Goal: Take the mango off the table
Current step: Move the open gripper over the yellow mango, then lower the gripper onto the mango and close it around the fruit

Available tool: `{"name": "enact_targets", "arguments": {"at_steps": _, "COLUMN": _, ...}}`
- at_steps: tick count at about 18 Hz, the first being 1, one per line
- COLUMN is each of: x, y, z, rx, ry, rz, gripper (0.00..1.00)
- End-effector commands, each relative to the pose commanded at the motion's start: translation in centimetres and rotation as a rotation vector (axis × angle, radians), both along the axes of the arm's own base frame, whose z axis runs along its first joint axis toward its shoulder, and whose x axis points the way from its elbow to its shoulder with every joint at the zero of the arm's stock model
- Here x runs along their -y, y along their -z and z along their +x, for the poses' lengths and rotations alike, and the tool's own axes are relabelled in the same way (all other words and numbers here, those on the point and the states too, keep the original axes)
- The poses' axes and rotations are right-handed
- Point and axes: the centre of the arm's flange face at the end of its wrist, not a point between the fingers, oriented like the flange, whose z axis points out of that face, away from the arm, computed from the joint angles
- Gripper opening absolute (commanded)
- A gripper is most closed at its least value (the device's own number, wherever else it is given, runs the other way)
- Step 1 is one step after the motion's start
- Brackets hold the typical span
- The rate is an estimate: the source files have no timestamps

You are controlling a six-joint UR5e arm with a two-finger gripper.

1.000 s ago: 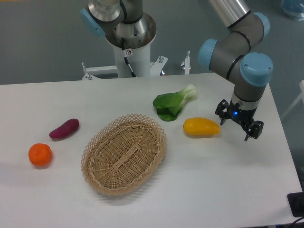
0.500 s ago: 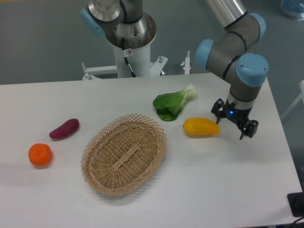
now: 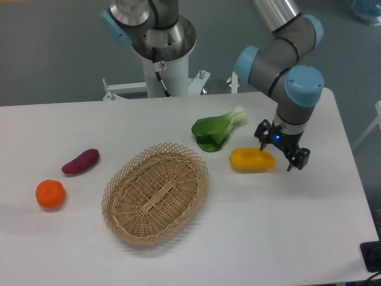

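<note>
While nothing has yet been lifted, the layout carries some risk. At the left edge of the table sit a round orange and, just behind it, a purple sweet potato, both well clear of the work. A wicker basket occupies the middle. Right of it lies a leafy green vegetable, near the mango, which rests on its side on the tabletop. The gripper stands with its fingers spread apart and empty, at the mango's right end, seemingly overlapping it; from this angle I cannot say whether it sits above the fruit or beside it. In my judgement, descending off-centre would pinch only the end, and the smooth skin could squirt out or roll toward the greens. Closing along the long axis could also fail to seat.
</note>
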Motion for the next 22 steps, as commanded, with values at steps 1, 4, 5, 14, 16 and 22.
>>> {"name": "enact_targets", "arguments": {"at_steps": 1, "x": 0.2, "y": 0.3, "z": 0.2, "rx": 0.004, "ry": 0.015, "rz": -0.009, "gripper": 1.0}}
{"name": "enact_targets", "arguments": {"at_steps": 4, "x": 0.5, "y": 1.1, "z": 1.1, "rx": 0.018, "ry": 0.085, "rz": -0.02, "gripper": 1.0}}
{"name": "enact_targets", "arguments": {"at_steps": 5, "x": 0.7, "y": 1.4, "z": 1.4, "rx": 0.025, "ry": 0.089, "rz": -0.023, "gripper": 1.0}}
{"name": "enact_targets", "arguments": {"at_steps": 14, "x": 0.4, "y": 2.5, "z": 4.1, "rx": 0.063, "ry": 0.119, "rz": -0.04, "gripper": 1.0}}
{"name": "enact_targets", "arguments": {"at_steps": 16, "x": 0.4, "y": 2.9, "z": 4.7, "rx": 0.068, "ry": 0.119, "rz": -0.042, "gripper": 1.0}}
{"name": "enact_targets", "arguments": {"at_steps": 22, "x": -0.1, "y": 3.7, "z": 5.9, "rx": 0.081, "ry": 0.126, "rz": -0.053, "gripper": 1.0}}
